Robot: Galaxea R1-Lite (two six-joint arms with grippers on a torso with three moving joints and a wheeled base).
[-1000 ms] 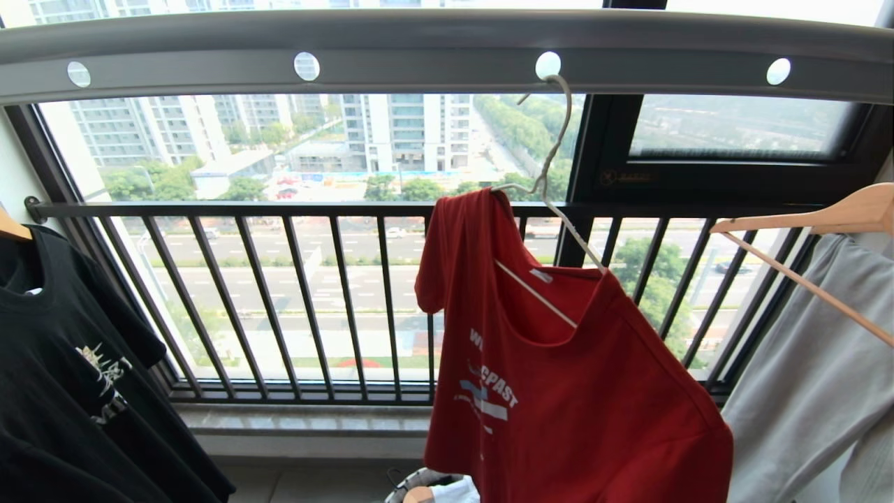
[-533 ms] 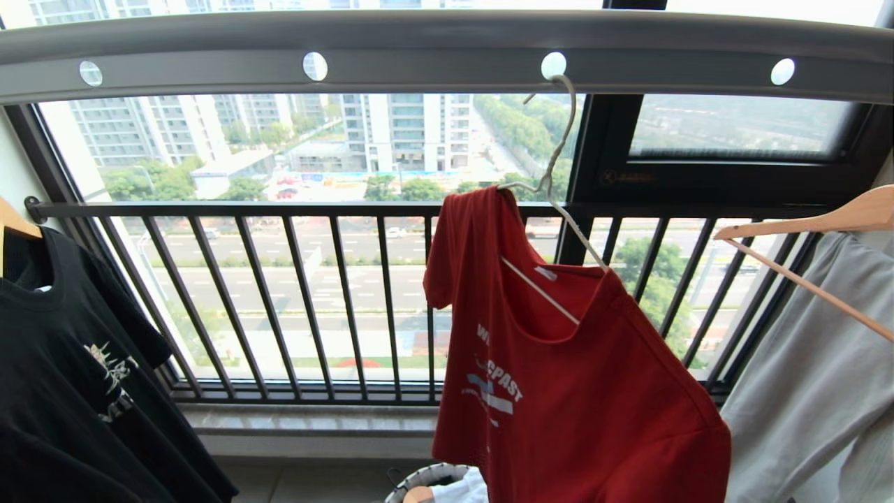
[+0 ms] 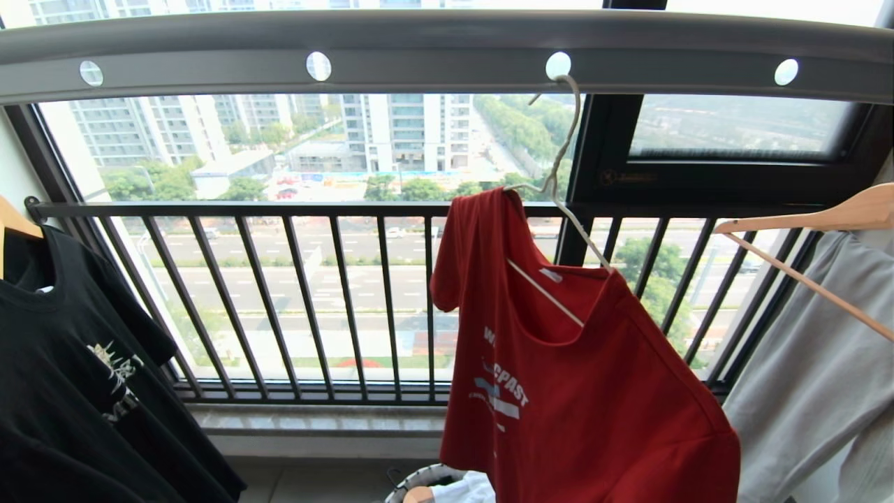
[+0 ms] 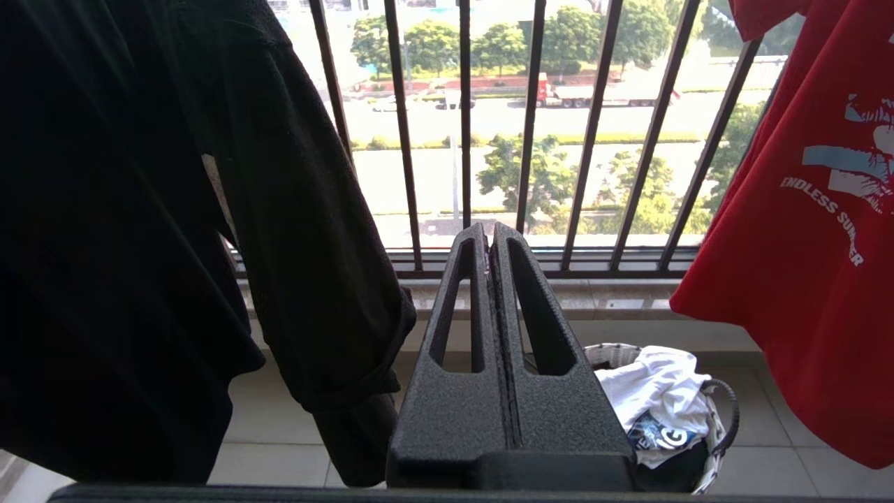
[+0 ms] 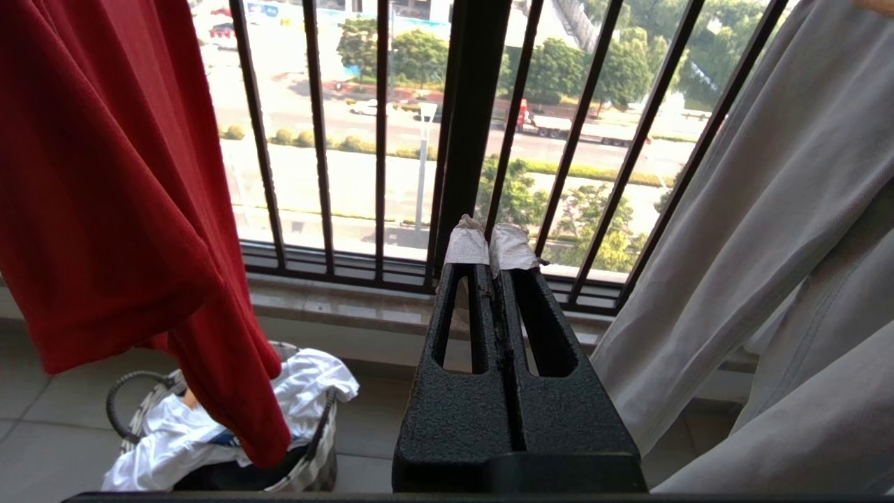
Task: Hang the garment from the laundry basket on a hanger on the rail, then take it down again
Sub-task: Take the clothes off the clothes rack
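Rail (image 3: 433,49): wide grey metal bar, smooth, round holes in a row, spanning the top of the head view. Red T-shirt (image 3: 594,391) is hung on it by the wire hanger (image 3: 559,168), whose hook is seated in one of the holes. Cloth is a soft matte knit with white, blue and grey print on the chest. It is hung lopsided: one shoulder is bunched high near the hanger neck, the other slopes low.

Judged step: hanging done, take-down to be started. To be done well, the hanger should be gripped at the twisted neck, not the cloth, and the hook lifted up out of the hole before being drawn clear; thin wire is likely to flex and swing. The low shoulder could slide off if the hanger is tipped further.

Laundry basket (image 5: 307,447): small, round, woven, white with black loop handles, on the tiled floor below the shirt hem, white cloth inside.

Left gripper (image 4: 491,234) and right gripper (image 5: 489,244): jaws pressed together, nothing held, both parked low facing the window bars.
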